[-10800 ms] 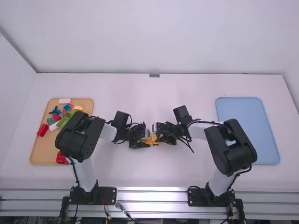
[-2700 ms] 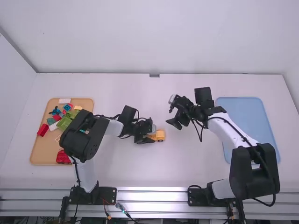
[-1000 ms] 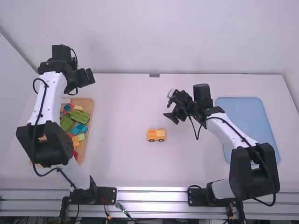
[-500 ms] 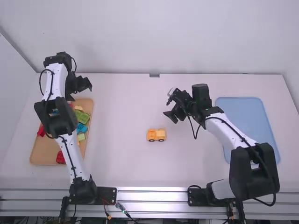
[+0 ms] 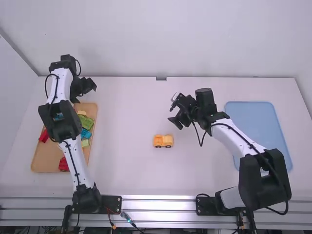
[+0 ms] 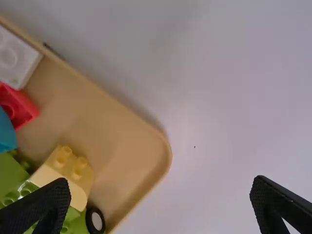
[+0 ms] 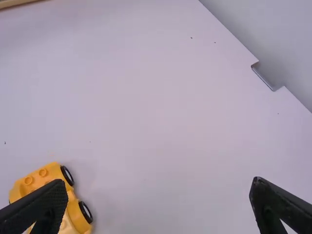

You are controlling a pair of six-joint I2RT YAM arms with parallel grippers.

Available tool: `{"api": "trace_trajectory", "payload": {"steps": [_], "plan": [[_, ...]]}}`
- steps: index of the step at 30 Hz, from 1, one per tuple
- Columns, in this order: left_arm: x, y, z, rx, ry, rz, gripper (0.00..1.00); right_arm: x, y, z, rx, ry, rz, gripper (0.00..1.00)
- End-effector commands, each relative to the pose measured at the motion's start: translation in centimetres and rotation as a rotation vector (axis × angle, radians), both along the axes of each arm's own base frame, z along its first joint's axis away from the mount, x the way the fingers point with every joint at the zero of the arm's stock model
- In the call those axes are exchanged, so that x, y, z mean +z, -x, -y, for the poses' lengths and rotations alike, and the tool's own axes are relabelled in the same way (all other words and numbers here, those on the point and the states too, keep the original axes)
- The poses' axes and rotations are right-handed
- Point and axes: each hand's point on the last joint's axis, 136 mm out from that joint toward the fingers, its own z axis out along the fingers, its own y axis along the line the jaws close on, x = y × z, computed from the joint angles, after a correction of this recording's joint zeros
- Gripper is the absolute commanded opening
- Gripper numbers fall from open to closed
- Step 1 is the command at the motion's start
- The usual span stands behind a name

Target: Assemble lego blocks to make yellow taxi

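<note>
Yellow block (image 6: 62,171) likely wanted next: to the near side of left jaws.
Left jaws and right jaws are spread, empty; the car (image 5: 163,141) is seen left and near of the right ones.

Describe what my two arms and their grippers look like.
The left arm and right arm match: white links, chunky black joints. A loose black cable runs along the right arm, another along the left. The left gripper and right gripper are black, each with two wedge-shaped fingers.
</note>
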Motion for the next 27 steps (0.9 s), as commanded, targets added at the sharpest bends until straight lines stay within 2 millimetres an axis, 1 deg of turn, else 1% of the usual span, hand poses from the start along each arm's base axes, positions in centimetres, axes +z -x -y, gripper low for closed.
{"api": "trace_trajectory", "payload": {"steps": [1,2,3,4,5,6,7,9,10,11,14,16,18,20,22,23,24,27], "plan": [[-0.6,1.6,0.1,0.111,0.027,-0.061,0.99,0.7,-0.1,-0.1,-0.003,-0.008,0.018,0.99],[-0.7,1.8,0.1,0.098,0.027,-0.070,0.99,0.8,-0.2,-0.1,-0.003,-0.009,0.021,0.99],[-0.6,2.2,0.3,0.042,0.022,-0.083,1.00,0.8,-0.2,-0.1,-0.003,-0.010,0.025,0.99],[-0.8,2.4,0.5,0.016,0.022,-0.095,0.97,0.9,-0.3,-0.1,-0.003,-0.012,0.029,0.99],[-0.9,2.6,0.5,0.017,0.024,-0.103,0.96,0.9,-0.4,-0.1,-0.004,-0.013,0.031,0.99],[-1.2,3.1,0.4,0.036,0.033,-0.121,0.91,1.0,-0.4,-0.1,-0.005,-0.014,0.035,0.99],[-1.4,3.4,0.2,0.060,0.027,-0.134,0.88,1.0,-0.4,-0.1,-0.004,-0.014,0.036,0.99],[-1.9,4.3,-0.9,0.176,-0.029,-0.175,0.84,1.0,-0.4,-0.2,-0.002,-0.014,0.035,0.99],[-2.1,4.5,-1.2,0.213,-0.049,-0.187,0.83,1.0,-0.4,-0.1,-0.003,-0.014,0.035,0.99],[-2.2,4.7,-1.4,0.253,-0.068,-0.195,0.78,1.0,-0.4,-0.1,-0.004,-0.014,0.034,0.99],[-2.3,5.4,-1.9,0.303,-0.079,-0.211,0.77,1.1,-0.5,-0.1,-0.015,-0.023,0.028,0.99],[-2.3,5.7,-2.0,0.306,-0.073,-0.222,0.76,1.1,-0.5,-0.2,-0.020,-0.029,0.025,0.99],[-2.5,5.9,-1.9,0.306,-0.071,-0.231,0.68,1.1,-0.5,-0.1,-0.020,-0.028,0.025,0.99],[-2.9,5.8,-1.6,0.303,-0.071,-0.234,0.66,1.1,-0.5,-0.2,-0.020,-0.028,0.026,0.99],[-3.4,5.7,-1.7,0.303,-0.072,-0.225,0.57,1.1,-0.5,-0.3,-0.017,-0.028,0.025,0.99],[-3.6,5.7,-1.8,0.306,-0.072,-0.225,0.57,1.1,-0.5,-0.2,-0.018,-0.028,0.025,0.99],[-3.7,5.8,-1.8,0.307,-0.071,-0.227,0.53,1.1,-0.5,-0.2,-0.020,-0.029,0.025,0.99],[-3.9,6.1,-1.5,0.302,-0.069,-0.245,0.52,1.1,-0.5,-0.2,-0.019,-0.029,0.026,0.99]]}}
